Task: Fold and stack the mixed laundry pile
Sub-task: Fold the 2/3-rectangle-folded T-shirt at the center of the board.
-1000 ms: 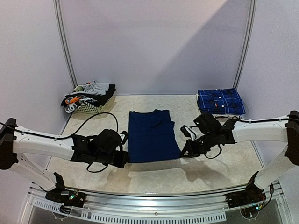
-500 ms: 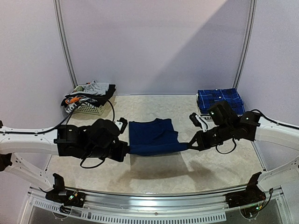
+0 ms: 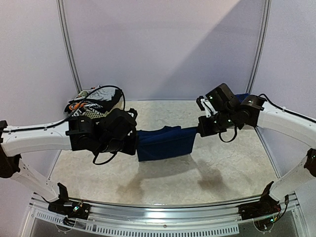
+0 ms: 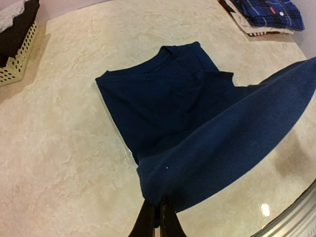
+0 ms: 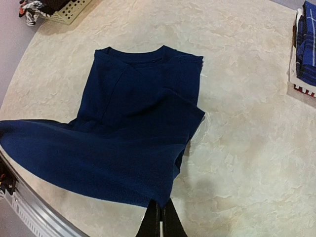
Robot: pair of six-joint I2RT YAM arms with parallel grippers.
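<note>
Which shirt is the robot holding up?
The navy T-shirt: left end effector and right end effector pinch it. The plaid shirt lies folded aside.

Navy T-shirt (image 4: pixel 168 103) matt cloth; table (image 4: pixel 64 148) glossy, seemingly marbled.

A navy T-shirt (image 3: pixel 165 143) is raised by its hem corners, the hem stretched in the air, the collar end lying flat on the tabletop (image 3: pixel 222 163). A folded blue-and-black plaid shirt (image 5: pixel 307 44) is laid far right. Grey, black and orange-white garments (image 3: pixel 94 102) are heaped far left.
</note>
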